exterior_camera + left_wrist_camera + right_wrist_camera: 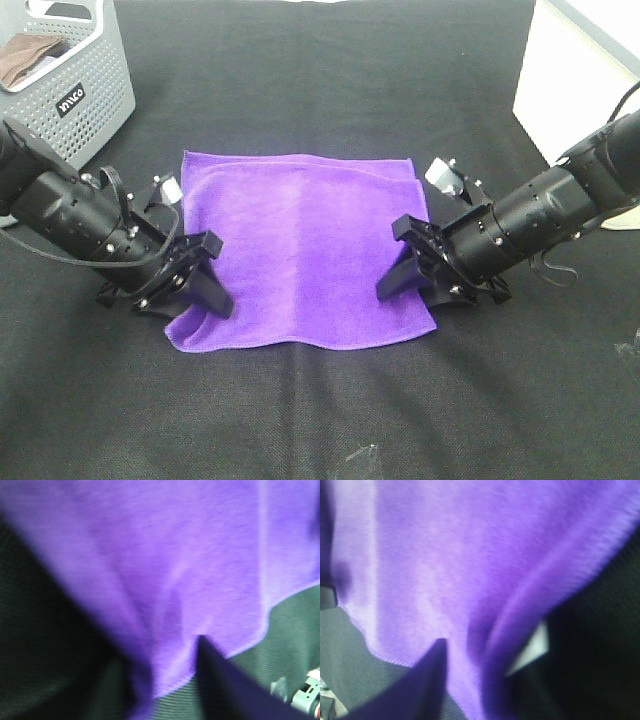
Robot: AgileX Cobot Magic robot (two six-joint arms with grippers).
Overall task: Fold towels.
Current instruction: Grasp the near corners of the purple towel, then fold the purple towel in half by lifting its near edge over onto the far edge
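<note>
A purple towel [300, 250] lies spread on the black table, with a doubled edge along its right side. My left gripper [207, 278] is at the towel's near left edge. In the left wrist view, cloth [175, 555] puckers in between the dark fingers [235, 685], and the gripper [165, 675] is closing on it. My right gripper [402, 268] is at the near right edge. In the right wrist view, a fold of towel [470, 555] runs between its fingers [415, 685], and that gripper [480, 680] is closing on it too.
A grey perforated basket [70, 90] holding a brown cloth [25, 55] stands at the back left. A white box [570, 80] stands at the back right. Small clear plastic scraps [360, 462] lie near the front edge.
</note>
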